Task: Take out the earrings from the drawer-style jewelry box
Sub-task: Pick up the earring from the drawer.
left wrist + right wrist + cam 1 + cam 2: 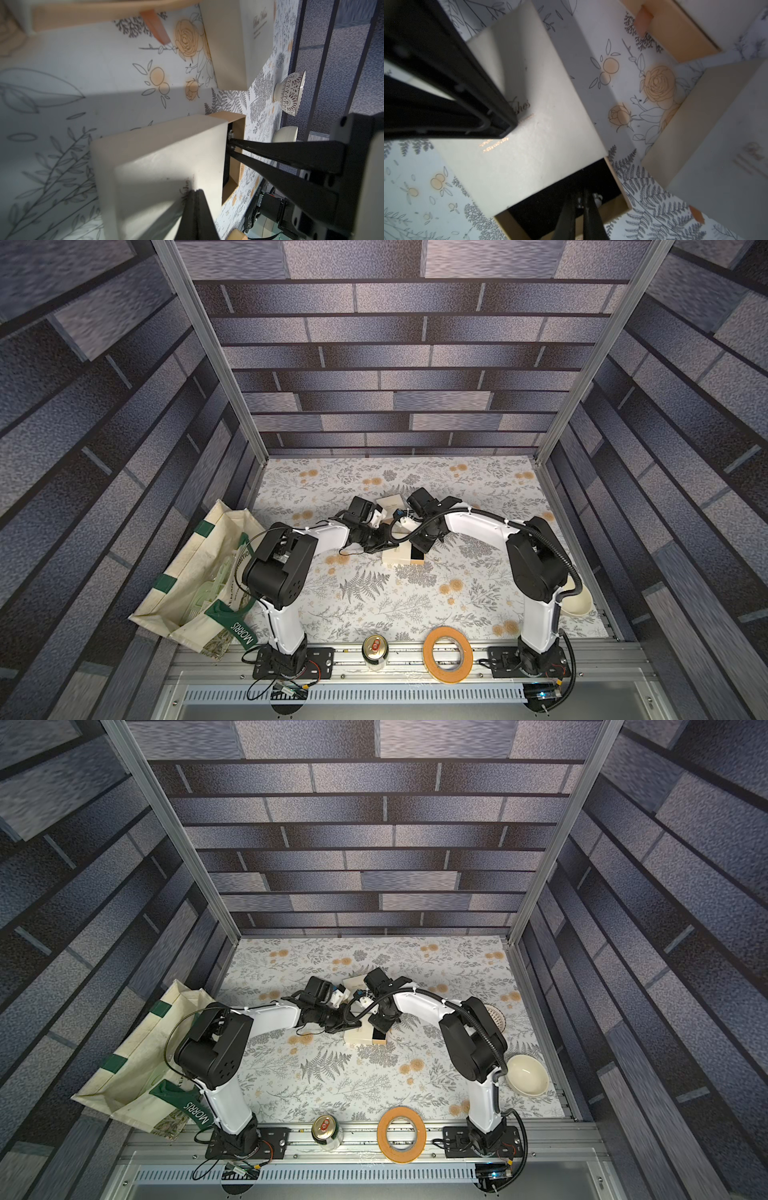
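In both top views the jewelry box is seen at the centre of the frame, with its drawer drawn out on the right side. The left gripper is clenched and pressed on the lid. The right gripper is pinched together inside the drawer. There the earrings are seen glinting just beside its tips. Whether they are grasped cannot be told.
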{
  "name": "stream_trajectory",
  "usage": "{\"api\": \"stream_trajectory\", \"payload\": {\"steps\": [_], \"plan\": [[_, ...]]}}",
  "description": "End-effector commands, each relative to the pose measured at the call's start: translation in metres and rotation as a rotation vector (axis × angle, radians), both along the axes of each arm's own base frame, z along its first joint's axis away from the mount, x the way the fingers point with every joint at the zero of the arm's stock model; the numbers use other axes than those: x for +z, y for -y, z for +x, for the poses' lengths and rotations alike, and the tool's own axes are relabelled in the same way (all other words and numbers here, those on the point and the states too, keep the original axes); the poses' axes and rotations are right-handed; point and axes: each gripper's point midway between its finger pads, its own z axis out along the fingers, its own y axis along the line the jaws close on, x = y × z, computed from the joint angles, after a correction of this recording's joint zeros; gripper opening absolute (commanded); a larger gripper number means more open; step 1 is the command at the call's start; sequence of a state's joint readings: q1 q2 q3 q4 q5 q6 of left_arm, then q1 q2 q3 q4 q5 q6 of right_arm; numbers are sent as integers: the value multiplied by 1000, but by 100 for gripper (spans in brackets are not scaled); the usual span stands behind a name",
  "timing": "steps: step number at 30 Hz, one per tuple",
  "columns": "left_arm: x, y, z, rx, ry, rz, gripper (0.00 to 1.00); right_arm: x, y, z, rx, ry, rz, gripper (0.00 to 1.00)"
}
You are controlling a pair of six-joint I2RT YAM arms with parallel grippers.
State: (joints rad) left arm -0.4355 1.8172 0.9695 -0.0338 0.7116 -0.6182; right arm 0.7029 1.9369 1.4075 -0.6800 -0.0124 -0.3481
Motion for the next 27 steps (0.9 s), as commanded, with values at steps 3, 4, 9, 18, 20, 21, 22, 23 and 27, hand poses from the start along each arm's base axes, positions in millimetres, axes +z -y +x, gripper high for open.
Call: {"api": "stream_trajectory", "payload": {"steps": [3,4,9,18,20,21,22,23,27], "plan": [[-69,-35,-33,57,-191,212,0,10,4,-2,-18,26,-1,0],[-69,-36,-33,57,-191,213,0,11,4,-1,-21,28,0,0],[-69,-35,-33,57,-191,212,0,15,5,-2,-24,37,1,0],[-69,-35,-32,58,-190,209,0,28,8,-3,-34,63,19,0],[-70,-35,-33,57,-193,211,0,33,8,-4,-39,73,34,0],[-70,-35,-33,56,-193,210,0,35,8,-4,-40,74,40,0],[-70,-35,-32,57,-192,209,0,38,8,-5,-43,79,49,0],[-70,-35,-33,57,-194,210,0,41,8,-5,-46,84,56,0],[-70,-34,-33,55,-191,209,0,53,10,-7,-57,100,75,0]]}}
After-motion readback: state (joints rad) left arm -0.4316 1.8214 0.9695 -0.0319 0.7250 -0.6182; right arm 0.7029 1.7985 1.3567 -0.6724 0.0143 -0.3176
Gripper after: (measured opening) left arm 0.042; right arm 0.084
